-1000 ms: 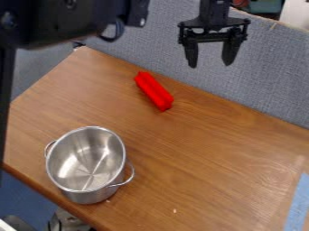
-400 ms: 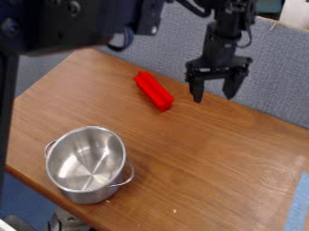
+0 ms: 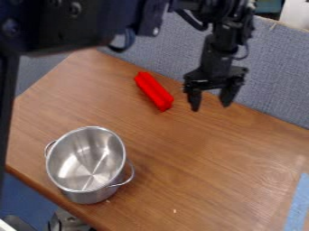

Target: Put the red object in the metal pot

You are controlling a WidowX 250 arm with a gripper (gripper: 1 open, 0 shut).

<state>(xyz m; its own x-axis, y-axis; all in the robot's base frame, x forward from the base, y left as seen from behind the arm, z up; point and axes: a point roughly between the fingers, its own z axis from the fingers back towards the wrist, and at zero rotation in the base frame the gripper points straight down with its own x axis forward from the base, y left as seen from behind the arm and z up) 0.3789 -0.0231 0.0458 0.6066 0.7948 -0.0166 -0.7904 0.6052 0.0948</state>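
The red object [image 3: 154,90] is a flat, long red block lying on the wooden table [image 3: 229,162], toward the far side. The metal pot [image 3: 87,163] stands empty near the table's front left corner, shiny steel with small side handles. My gripper [image 3: 211,97] hangs from the black arm just to the right of the red block, a short gap away, close above the table. Its two dark fingers are spread open and point downward with nothing between them.
A large dark blurred shape [image 3: 60,23] fills the top left of the view. The table's far edge borders a blue-grey wall [image 3: 284,63]. Bare wood lies between the block and the pot.
The gripper has come down from high above the table's far edge to just right of the red block, staying open. Block and pot have not moved.
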